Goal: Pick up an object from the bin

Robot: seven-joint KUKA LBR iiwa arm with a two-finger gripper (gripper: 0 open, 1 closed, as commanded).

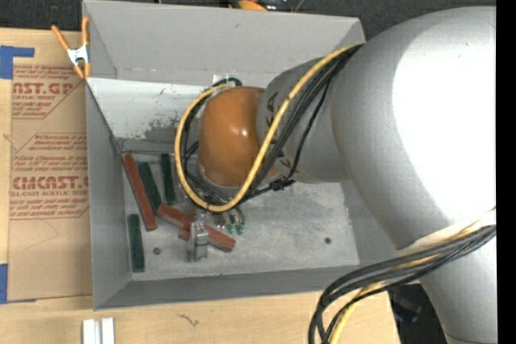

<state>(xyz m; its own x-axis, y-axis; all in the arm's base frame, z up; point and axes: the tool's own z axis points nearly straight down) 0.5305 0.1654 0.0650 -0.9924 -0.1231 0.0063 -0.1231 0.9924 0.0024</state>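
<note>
Pale-grey arm link (419, 133) sits closest to the lens at right, with the orange wrist cover (226, 137) and looped cables over the middle of the grey bin (226, 36). Gripper (197, 244) is down at the floor near the front wall, touching or just beside a short reddish-brown bar (218, 239); grip width and any hold: cannot tell. To its left lie a second short reddish bar (172, 214), a long reddish-brown stick (139, 189) and dark green sticks (135, 242).
</note>
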